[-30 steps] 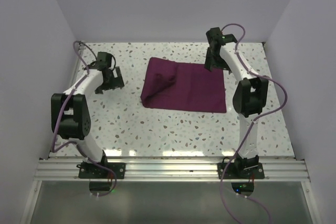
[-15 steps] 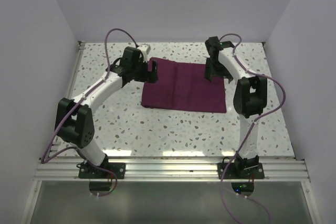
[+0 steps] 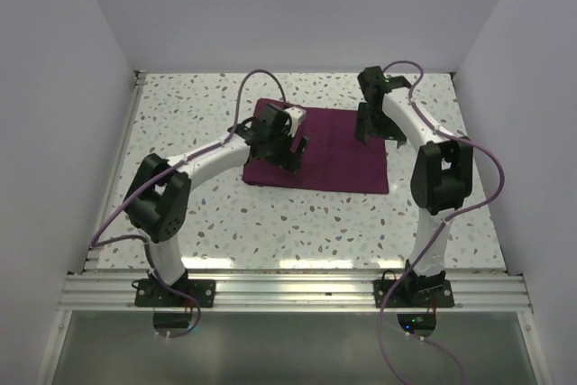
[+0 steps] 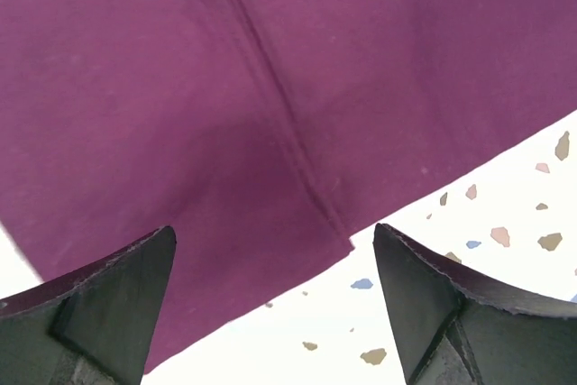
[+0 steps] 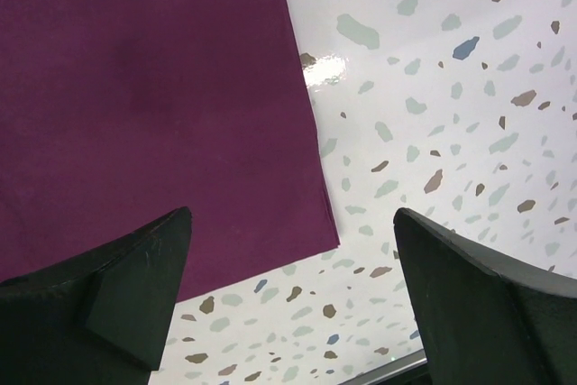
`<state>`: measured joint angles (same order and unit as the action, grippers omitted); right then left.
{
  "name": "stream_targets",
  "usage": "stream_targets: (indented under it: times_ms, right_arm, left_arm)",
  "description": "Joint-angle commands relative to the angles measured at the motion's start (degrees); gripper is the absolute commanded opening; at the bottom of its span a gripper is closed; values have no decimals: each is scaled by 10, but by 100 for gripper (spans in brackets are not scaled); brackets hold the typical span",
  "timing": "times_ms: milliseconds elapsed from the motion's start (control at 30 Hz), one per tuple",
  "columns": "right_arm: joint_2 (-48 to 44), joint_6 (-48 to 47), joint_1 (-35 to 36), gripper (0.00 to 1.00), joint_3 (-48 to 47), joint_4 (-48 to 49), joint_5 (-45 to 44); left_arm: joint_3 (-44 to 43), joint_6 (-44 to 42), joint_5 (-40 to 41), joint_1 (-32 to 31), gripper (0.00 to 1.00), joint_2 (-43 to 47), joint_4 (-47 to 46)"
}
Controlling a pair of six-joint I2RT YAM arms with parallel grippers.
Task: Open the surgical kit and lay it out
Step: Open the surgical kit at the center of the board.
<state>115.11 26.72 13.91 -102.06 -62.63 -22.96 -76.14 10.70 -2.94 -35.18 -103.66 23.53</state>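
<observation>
The surgical kit's dark purple cloth wrap (image 3: 338, 155) lies flat on the speckled table (image 3: 270, 218). No steel tray or instruments show. My left gripper (image 3: 295, 148) hangs over the cloth's left half, open and empty. In the left wrist view the cloth (image 4: 270, 69) shows a stitched fold line, and the gripper (image 4: 275, 299) is over its edge. My right gripper (image 3: 372, 126) is open and empty at the cloth's far right corner. In the right wrist view that gripper (image 5: 293, 290) is just off a corner of the cloth (image 5: 144, 87).
White walls close the table at the left, back and right. A metal rail (image 3: 288, 291) with both arm bases runs along the near edge. Bare table surrounds the cloth on all sides.
My left arm has swung from the table's left side to over the cloth. The rumpled fold at the cloth's left end no longer shows. The right gripper has hardly moved.
</observation>
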Motion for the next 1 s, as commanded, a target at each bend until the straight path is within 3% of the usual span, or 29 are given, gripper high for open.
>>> stream_targets:
  times_ms: [0,233,333,633,733,767,867,967]
  right_arm:
    - [-35,-11,-1,98,11,11,-7]
    - [-44,-18,-5,98,16,9,-18]
    - [-44,-19,-6,99,16,8,-22]
    - [-40,-19,-10,99,25,9,-24]
    - [-37,-16,-11,98,27,11,-21]
    - [-36,-15,-11,98,27,11,-20]
    - [-35,-13,-10,98,27,13,-19]
    - [-35,-13,-11,99,25,12,-18]
  left_arm:
    - [-44,-3,50,-23,92,-28,4]
    - [-62,22,109,-44,87,-84,29]
    - [-80,35,139,-45,79,-114,62]
    - [-65,33,137,-68,71,-133,61]
    - [-82,30,150,-76,53,-153,81]
    - [-93,30,154,-77,32,-160,86]
    - [-103,29,167,-77,0,-170,103]
    - [-124,27,179,-76,0,-159,116]
